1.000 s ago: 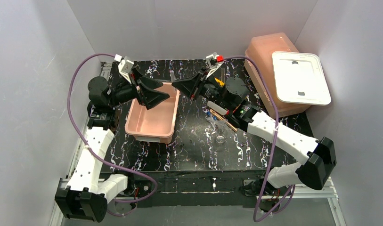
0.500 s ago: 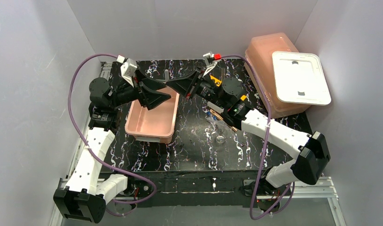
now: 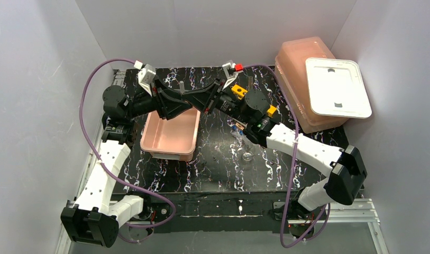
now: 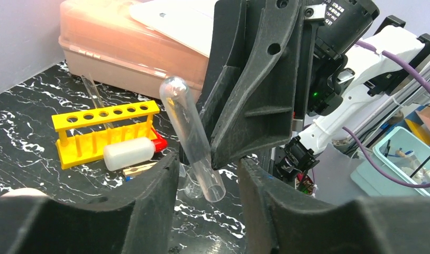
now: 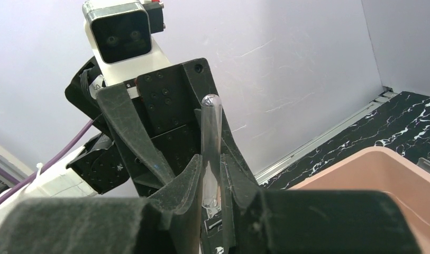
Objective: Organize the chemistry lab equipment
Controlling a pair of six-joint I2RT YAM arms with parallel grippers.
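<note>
Black marbled tabletop, grey walls. Above the open pink plastic tub, the right gripper pinches a clear glass test tube, rounded end up. The left gripper stands spread either side of its lower end. The right gripper's bulk blocks much behind it. The yellow six-hole rack and the translucent white bottle with a red cap lie near the lidded pink tub.

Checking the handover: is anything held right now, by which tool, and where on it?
The right tool grips the clear test tube on its lower half, near the open end. The left tool is open around it.

Black marbled table; pink tub, yellow rack, bottle on it.
</note>
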